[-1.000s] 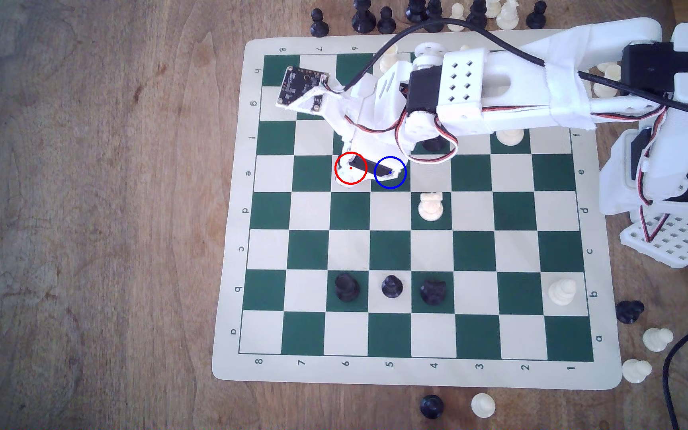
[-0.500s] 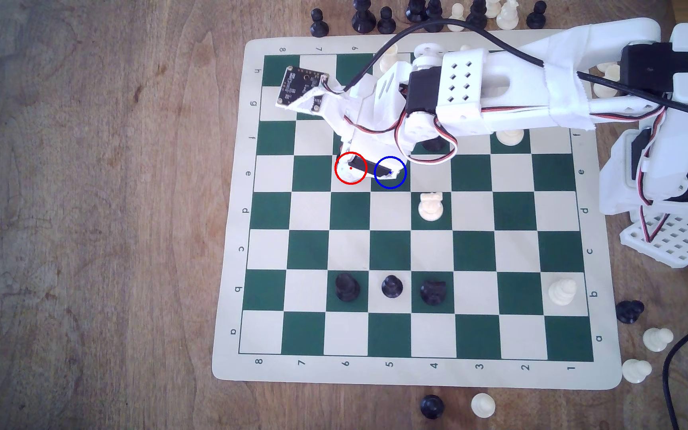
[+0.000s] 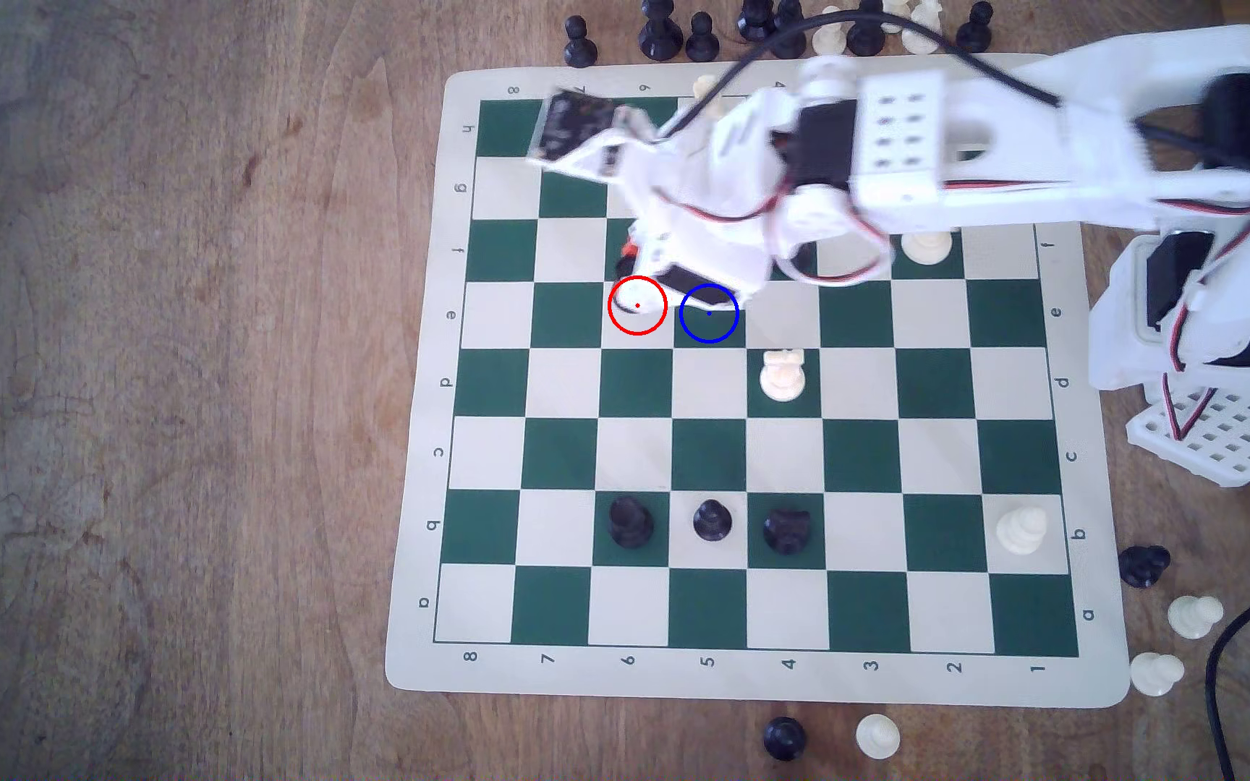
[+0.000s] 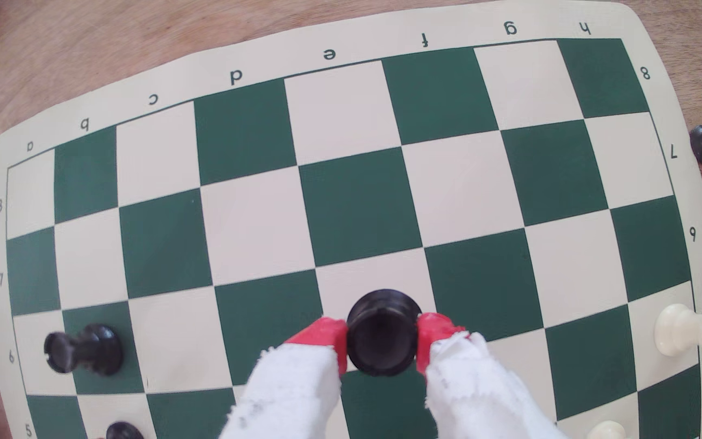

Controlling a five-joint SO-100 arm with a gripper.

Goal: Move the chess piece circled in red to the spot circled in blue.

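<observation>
- I have the pincer [image 4: 383, 337] clamped on the black rook [image 4: 383, 333], one red fingertip [image 4: 326, 335] on each flank; the piece stands upright between them, seemingly lifted off the board [image 3: 419, 375].
- The blue-ringed square [image 3: 709, 314] lies just beside the pincer, toward the exterior view's right, near.
- I count one rook held, one blue ring, one red ring [image 3: 637, 306].
</observation>
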